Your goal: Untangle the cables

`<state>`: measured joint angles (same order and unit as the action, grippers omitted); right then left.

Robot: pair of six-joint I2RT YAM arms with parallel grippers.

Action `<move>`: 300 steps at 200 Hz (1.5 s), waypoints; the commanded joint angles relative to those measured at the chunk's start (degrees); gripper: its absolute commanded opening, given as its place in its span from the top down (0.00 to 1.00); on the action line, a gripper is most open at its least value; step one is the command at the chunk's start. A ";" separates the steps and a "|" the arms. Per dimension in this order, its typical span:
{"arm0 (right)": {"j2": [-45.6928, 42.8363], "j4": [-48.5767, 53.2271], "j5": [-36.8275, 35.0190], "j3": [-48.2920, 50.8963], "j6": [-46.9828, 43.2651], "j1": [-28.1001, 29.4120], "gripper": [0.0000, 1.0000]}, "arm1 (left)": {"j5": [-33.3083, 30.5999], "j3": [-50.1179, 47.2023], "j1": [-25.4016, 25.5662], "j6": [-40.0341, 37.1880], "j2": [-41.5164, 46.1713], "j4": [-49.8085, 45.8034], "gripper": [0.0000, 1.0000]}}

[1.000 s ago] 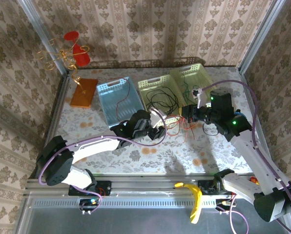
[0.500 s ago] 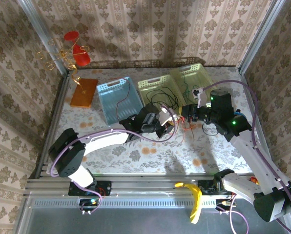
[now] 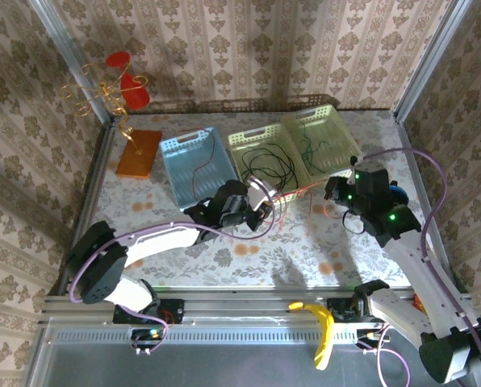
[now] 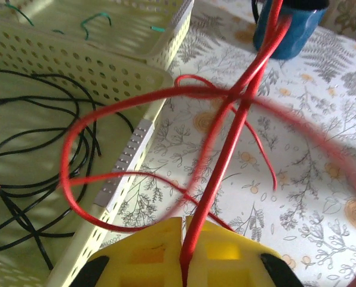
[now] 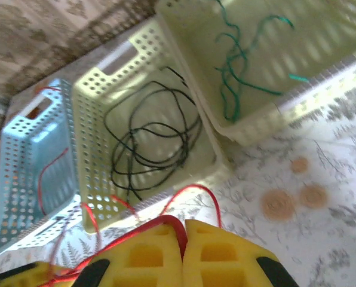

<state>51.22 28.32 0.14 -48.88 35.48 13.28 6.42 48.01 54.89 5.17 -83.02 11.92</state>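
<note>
The left end effector (image 4: 183, 239) has its yellow pads (image 4: 145, 251) pinched (tight together) on a thin red cable (image 4: 221, 156), which loops above the floral-patterned worktop (image 4: 309, 119) beside a pale perforated plastic basket (image 4: 94, 72) holding black cable (image 4: 34, 75).

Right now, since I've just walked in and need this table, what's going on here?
The left pincer and the right pincer are each shut on the red cable, a strand running between them over the table. The black cable lies coiled in one pale basket, the green cable in the basket beside it.
</note>
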 commanded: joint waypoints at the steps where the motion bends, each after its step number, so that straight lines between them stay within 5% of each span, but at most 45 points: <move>1: -2.18 0.69 -13.19 2.26 8.79 -1.50 1.00 | -3.51 -2.74 -1.02 2.67 3.98 -3.40 1.00; 28: -0.77 2.06 -12.65 3.24 10.95 -1.62 0.97 | -1.06 -3.23 -1.03 1.53 6.44 -5.84 1.00; 58: 0.46 4.47 -12.42 4.11 12.63 -1.69 0.63 | 3.36 -1.12 -0.94 -1.14 6.47 -9.59 1.00; 128: 4.95 2.01 -2.89 1.36 2.28 -1.60 0.55 | 9.76 10.77 1.27 -11.52 2.59 -28.17 1.00; 143: 5.47 5.43 -6.23 -0.24 0.34 -1.50 0.48 | 10.00 11.41 1.51 -12.20 2.53 -29.05 1.00; 164: 4.93 9.91 -14.25 -1.72 1.89 -2.40 0.24 | 9.49 12.09 1.61 -12.88 2.17 -30.20 1.00; 181: 4.92 8.77 -8.72 -1.98 0.72 -4.66 0.24 | 9.22 12.30 1.58 -12.93 1.67 -30.60 1.00; 211: 4.85 0.94 12.60 -1.92 -6.46 -4.41 0.30 | 9.49 12.40 1.58 -12.55 0.84 -29.94 1.00; 221: 4.85 2.00 11.28 -2.51 -7.69 -3.60 0.29 | 9.58 12.58 1.66 -12.72 0.33 -30.10 1.00; 240: 6.18 11.38 -5.65 -3.53 -2.18 -4.57 0.26 | 9.58 12.90 1.66 -13.07 -0.33 -30.21 1.00; 248: 7.86 14.57 -7.40 -3.59 0.33 -7.00 0.25 | 9.50 12.75 1.64 -13.13 -0.38 -29.83 1.00; 268: 11.84 15.46 1.66 -1.58 2.80 -11.94 0.24 | 9.37 12.51 1.63 -13.00 -0.39 -29.50 1.00; 300: 11.40 3.64 19.70 2.57 -1.15 -10.28 0.30 | 9.23 12.11 1.67 -12.77 -0.28 -29.20 1.00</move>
<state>63.88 37.76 5.06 -48.97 35.86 1.26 15.07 58.81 56.23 -6.28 -83.31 -17.39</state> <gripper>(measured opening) 0.715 0.059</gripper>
